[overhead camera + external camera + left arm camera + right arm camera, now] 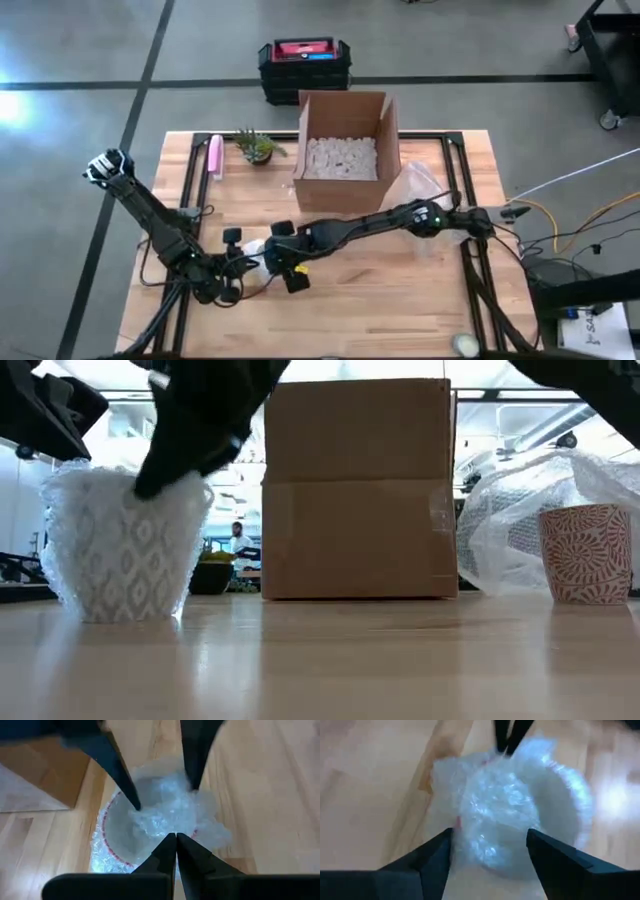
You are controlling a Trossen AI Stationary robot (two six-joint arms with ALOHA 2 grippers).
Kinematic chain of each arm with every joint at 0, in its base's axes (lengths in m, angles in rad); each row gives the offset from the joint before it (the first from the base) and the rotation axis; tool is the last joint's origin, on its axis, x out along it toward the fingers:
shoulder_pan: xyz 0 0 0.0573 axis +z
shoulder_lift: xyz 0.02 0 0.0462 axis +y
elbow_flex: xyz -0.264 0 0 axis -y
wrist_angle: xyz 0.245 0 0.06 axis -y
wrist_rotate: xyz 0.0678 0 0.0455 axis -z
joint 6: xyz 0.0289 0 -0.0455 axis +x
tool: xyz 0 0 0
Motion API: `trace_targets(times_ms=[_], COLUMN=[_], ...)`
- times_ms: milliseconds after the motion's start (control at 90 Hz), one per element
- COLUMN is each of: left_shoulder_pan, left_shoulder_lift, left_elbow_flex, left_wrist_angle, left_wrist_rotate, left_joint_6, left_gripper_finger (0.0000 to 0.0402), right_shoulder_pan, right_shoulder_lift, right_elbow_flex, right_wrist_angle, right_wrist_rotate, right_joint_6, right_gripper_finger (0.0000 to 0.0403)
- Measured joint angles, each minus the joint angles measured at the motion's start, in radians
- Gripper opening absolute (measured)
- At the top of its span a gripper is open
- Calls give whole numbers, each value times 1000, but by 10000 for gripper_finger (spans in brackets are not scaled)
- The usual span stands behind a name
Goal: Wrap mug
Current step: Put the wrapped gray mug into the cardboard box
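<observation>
Mug (120, 545) upright on wooden table (400, 300), near front-left, sheathed in bubble wrap (170, 810) with wrap tucked into mouth. Left gripper (176, 837) directly above mug, fingers pressed together, tips at wrap inside rim. Right gripper (490, 842) above mug from opposite side, fingers spread wide, straddling wrapped mouth. Cardboard box (345, 150) of packing peanuts behind. Second patterned cup (585, 552) beside loose bubble wrap sheet (520, 520) at right.

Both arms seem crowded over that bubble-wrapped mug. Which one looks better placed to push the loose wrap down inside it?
Probably the right gripper: its fingers are spread open directly above the wrapped mug. The left gripper is pinched shut at the rim, apparently holding the bubble wrap.
</observation>
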Motion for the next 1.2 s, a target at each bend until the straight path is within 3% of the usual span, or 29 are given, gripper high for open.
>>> trace_targets(times_ms=[144,344,389,644,900,1200], left_shoulder_pan=[0,0,0,-9,-72,-114], left_shoulder_lift=[0,-1,-3,-33,-39,-40], left_elbow_flex=[0,0,0,79,185,208], left_wrist_angle=[2,6,7,-52,-148,-149], left_wrist_rotate=[0,1,14,75,87,87], left_joint_6=[0,0,0,1,-30,-53], left_gripper_finger=[0,0,0,0,0,0], right_shoulder_pan=[1,3,5,43,77,97], right_shoulder_lift=[23,20,15,-56,-236,-453], right_elbow_flex=[4,1,0,-7,-2,-2], right_wrist_angle=[17,25,19,-16,-35,-38], right_wrist_rotate=[2,-4,-3,-8,5,183], right_joint_6=[-26,-74,-74,-74,-79,-105], right_gripper_finger=[170,32,18,9,9,9])
